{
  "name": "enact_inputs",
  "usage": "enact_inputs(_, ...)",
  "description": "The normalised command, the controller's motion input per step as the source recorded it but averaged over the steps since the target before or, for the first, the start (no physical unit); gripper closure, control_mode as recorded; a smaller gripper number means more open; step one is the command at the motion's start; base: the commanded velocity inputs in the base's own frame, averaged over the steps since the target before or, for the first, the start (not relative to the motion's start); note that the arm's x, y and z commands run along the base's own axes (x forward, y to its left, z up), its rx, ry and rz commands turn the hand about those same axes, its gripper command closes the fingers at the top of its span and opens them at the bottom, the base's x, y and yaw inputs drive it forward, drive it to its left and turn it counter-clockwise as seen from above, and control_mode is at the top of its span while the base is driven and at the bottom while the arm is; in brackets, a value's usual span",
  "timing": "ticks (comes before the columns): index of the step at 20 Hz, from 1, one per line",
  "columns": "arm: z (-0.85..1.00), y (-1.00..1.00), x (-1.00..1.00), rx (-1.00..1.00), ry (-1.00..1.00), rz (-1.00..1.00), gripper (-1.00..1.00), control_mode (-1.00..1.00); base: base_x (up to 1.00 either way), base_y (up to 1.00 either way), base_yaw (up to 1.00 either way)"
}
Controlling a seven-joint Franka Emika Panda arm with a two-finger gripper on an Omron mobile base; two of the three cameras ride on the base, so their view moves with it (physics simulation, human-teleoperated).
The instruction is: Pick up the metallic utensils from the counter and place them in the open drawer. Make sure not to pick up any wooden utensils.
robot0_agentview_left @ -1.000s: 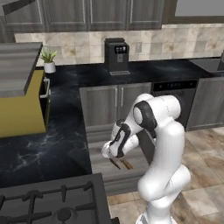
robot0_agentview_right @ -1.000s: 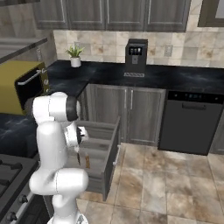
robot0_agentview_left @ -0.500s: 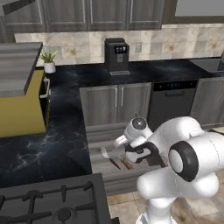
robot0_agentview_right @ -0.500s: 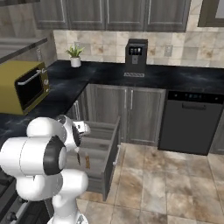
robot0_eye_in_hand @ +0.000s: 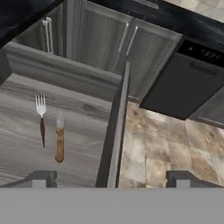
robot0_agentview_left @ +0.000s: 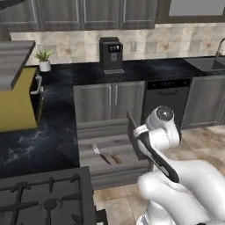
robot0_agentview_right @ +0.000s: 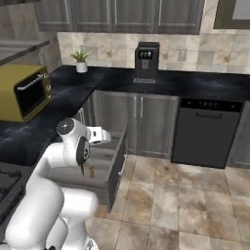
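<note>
The open drawer (robot0_eye_in_hand: 26, 144) is grey wood-grain, pulled out below the black counter (robot0_agentview_left: 52, 132). Two metallic utensils lie side by side on its floor: a fork (robot0_eye_in_hand: 40, 116) with a dark brown handle and a silver-bladed knife (robot0_eye_in_hand: 59, 141) with a brown handle. Both also lie in the drawer (robot0_agentview_left: 112, 147) in the left base view, fork (robot0_agentview_left: 99, 152) left of knife (robot0_agentview_left: 115, 157). My gripper (robot0_eye_in_hand: 111, 178) is open and empty, hanging above the drawer's front panel (robot0_eye_in_hand: 115, 131), to the right of the two pieces. The wooden utensils are out of view.
A coffee machine (robot0_agentview_left: 110, 54) and a potted plant (robot0_agentview_left: 44, 60) stand on the back counter. A yellow microwave (robot0_agentview_right: 27, 93) sits on the left, a stove top (robot0_agentview_left: 44, 197) in front, and a dishwasher (robot0_agentview_right: 207, 132) to the drawer's right. Tiled floor (robot0_agentview_right: 185, 205) lies beyond.
The arm has lifted up out of the drawer, and the hand has drawn back toward the front panel. The gripper stays open. Fork and knife lie still.
</note>
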Motion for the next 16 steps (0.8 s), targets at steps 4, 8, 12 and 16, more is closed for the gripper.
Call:
enact_inputs(4, 0.0, 0.0, 0.0, 0.0, 0.0, 0.0, -1.0, 1.0, -1.0, -1.0, 0.0)
enact_inputs(8, 0.0, 0.0, 0.0, 0.0, 0.0, 0.0, -1.0, 1.0, -1.0, -1.0, 0.0)
enact_inputs(12, 0.0, 0.0, 0.0, 0.0, 0.0, 0.0, -1.0, 1.0, -1.0, -1.0, 0.0)
enact_inputs(16, 0.0, 0.0, 0.0, 0.0, 0.0, 0.0, -1.0, 1.0, -1.0, -1.0, 0.0)
